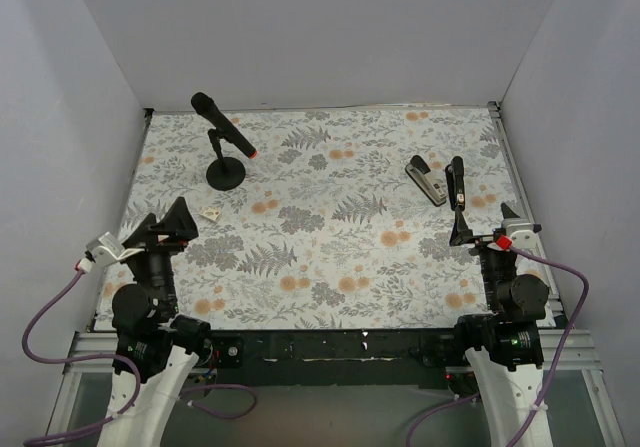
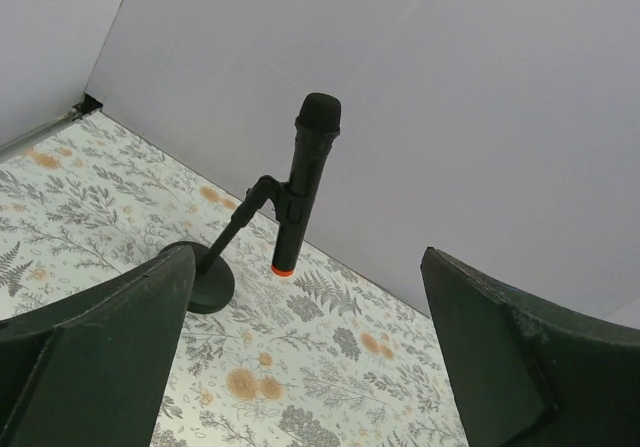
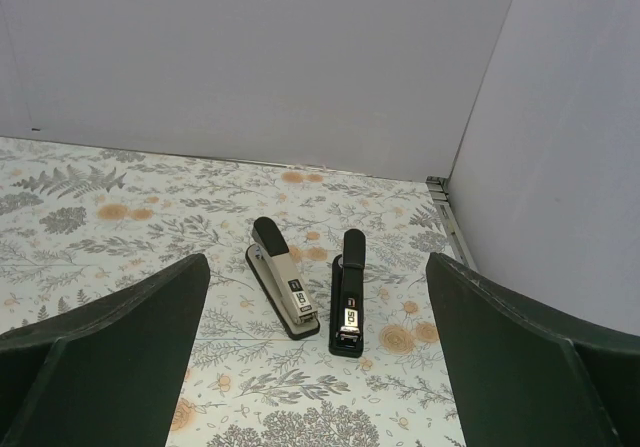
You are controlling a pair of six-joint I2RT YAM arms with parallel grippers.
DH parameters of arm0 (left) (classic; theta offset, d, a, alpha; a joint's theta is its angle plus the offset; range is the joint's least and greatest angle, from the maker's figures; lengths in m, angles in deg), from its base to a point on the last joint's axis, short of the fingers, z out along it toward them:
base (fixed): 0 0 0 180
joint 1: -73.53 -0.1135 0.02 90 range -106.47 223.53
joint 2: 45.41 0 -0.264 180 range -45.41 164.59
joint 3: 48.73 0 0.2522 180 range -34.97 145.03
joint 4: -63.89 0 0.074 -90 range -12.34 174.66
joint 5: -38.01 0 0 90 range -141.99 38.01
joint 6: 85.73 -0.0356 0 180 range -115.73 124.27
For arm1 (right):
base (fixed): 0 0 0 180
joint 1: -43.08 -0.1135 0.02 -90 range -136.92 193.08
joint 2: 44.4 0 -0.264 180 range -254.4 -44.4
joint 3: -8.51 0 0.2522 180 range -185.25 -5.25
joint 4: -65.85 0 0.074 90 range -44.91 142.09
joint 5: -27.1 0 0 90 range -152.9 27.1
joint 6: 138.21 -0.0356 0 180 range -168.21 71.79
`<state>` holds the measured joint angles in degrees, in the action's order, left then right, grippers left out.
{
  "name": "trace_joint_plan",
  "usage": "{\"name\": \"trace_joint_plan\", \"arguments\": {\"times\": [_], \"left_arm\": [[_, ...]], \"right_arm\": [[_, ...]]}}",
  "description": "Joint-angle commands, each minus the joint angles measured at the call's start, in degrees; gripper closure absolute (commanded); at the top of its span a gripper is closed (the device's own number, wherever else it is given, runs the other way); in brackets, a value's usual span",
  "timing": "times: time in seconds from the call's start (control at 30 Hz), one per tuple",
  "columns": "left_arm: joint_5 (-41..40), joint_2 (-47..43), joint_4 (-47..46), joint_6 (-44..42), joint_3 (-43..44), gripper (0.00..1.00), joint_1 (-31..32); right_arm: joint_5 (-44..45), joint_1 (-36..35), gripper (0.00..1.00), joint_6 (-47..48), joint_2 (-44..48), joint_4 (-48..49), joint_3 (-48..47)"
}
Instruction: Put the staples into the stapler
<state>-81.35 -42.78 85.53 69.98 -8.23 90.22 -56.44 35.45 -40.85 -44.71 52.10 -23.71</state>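
Note:
Two staplers lie side by side at the far right of the table: a grey stapler (image 1: 427,180) (image 3: 283,290) with a black rear end, and a black stapler (image 1: 458,185) (image 3: 347,292) to its right. Both are closed. A small whitish staples box (image 1: 210,211) lies at the left, just beyond my left gripper (image 1: 170,224) (image 2: 308,267), which is open and empty. The box does not show in the left wrist view. My right gripper (image 1: 487,225) (image 3: 318,267) is open and empty too, a short way in front of the staplers.
A black microphone (image 1: 222,132) (image 2: 305,177) on a round stand (image 1: 225,174) stands at the back left, beyond the left gripper. White walls close in the floral table cover (image 1: 330,237) on three sides. A metal rail (image 1: 510,172) runs along the right edge.

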Motion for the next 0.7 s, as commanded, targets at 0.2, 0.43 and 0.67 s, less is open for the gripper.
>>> {"name": "trace_joint_plan", "arguments": {"times": [0.2,0.43,0.67], "left_arm": [[-7.55,4.65,9.86,15.21,3.92,0.02,0.10],[-3.07,16.24,13.30,26.38,3.05,0.02,0.19],[-3.33,36.89,10.93,27.54,6.12,0.02,0.19]], "right_arm": [[-0.04,-0.27,0.02,-0.50,3.74,1.48,-1.76],[0.39,-0.18,0.02,-0.76,4.54,2.45,-1.14],[-0.31,-1.85,0.02,-0.85,4.89,2.19,-0.97]]}}
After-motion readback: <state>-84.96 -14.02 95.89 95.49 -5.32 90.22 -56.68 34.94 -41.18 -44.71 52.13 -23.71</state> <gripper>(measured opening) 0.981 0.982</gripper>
